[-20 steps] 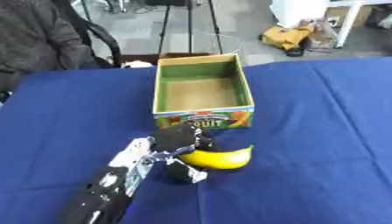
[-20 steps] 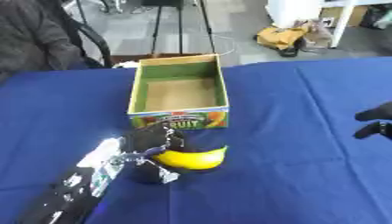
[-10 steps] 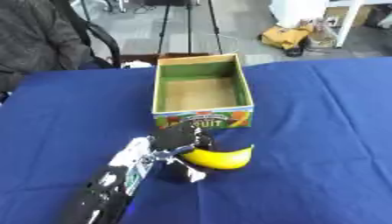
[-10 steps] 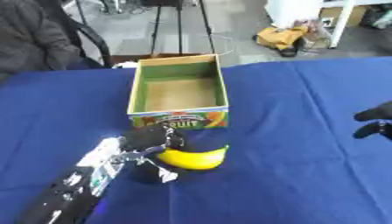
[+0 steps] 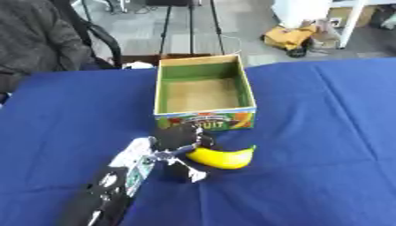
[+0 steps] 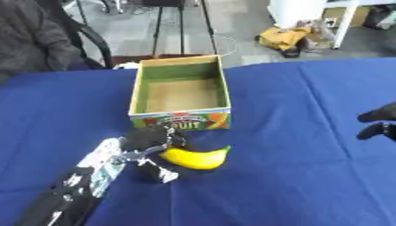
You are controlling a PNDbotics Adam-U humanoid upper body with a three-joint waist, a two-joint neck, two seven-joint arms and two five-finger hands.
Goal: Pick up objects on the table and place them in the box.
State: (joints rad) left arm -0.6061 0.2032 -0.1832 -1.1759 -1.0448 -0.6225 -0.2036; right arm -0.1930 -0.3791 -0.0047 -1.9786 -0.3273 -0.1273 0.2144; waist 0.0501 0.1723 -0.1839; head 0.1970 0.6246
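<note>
- Both views look down from the robot's head, forward across the blue table (image 5: 325,132), angled steeply enough that the floor beyond the far edge shows along the top.
- Left eye view: cardboard box (image 5: 203,90) sits about at centre; left arm enters from the lower left corner, left hand (image 5: 179,137) near mid-frame.
- Right eye view: same scene shifted leftward, so the box lies further left; the right hand (image 6: 379,124) shows at the right edge only here.
- Shared: box, banana (image 6: 195,158), left arm, tripod legs (image 5: 189,26) and floor clutter behind the table.
- Close range; tabletop fills most of each frame.
</note>
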